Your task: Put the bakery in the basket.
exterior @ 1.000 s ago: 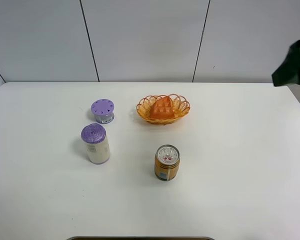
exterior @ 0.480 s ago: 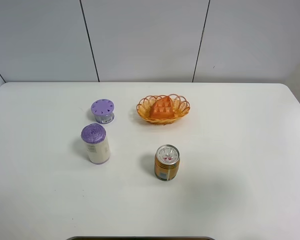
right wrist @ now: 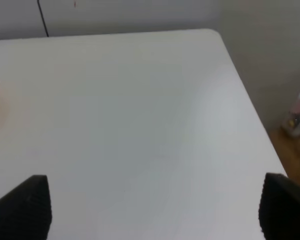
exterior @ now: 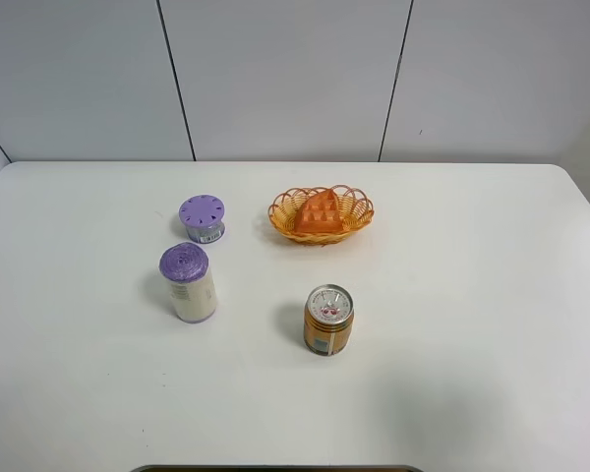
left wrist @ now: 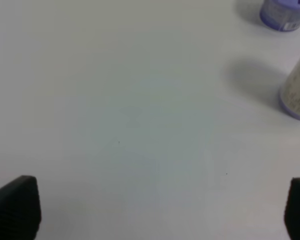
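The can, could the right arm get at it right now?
Probably yes. The can stands alone on the table, apart from the basket and both jars, with bare surface on its right side. The right fingers are spread wide and hold nothing.

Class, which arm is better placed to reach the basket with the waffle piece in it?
Probably right: the basket sits slightly right of centre, its edge shows in the right wrist view, while the left claw faces only purple-lidded jars.

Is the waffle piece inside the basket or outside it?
Inside: the waffle piece lies within the basket rim.
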You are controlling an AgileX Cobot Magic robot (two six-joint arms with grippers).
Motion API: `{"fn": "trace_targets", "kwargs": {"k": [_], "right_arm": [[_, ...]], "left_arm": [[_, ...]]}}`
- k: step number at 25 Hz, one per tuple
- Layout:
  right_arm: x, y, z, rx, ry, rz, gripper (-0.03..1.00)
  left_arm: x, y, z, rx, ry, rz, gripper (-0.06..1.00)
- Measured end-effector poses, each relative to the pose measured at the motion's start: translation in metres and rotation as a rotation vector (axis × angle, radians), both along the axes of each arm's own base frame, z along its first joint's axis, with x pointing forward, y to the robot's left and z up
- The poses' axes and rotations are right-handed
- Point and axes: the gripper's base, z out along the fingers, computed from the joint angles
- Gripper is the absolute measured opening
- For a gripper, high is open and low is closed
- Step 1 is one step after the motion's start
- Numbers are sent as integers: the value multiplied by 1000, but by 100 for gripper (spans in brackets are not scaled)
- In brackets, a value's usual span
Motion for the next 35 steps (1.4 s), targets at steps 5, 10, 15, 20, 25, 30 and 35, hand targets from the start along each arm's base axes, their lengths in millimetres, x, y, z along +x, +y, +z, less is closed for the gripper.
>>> {"fn": "trace_targets", "kwargs": {"k": [5,10,15,20,25,30,35], "right_arm": [[-6,4,-10,4,-17,47,82],[-17,4,-13,1,-49,49,82],[-16,3,-19,0,-12,47,82],[-15,3,-20,0,-9,47,82],[-15,4,-21,0,-6,47,82],[-15,4,-21,0,-6,47,82],[-15,4,-21,0,-6,47,82]], "left_arm": [[0,0,0,0,0,0,99],[0,0,0,0,0,0,99],[0,0,0,0,0,0,99],[0,0,0,0,0,0,99],[0,0,0,0,0,0,99],[0,0,0,0,0,0,99],[0,0,0,0,0,0,99]]}}
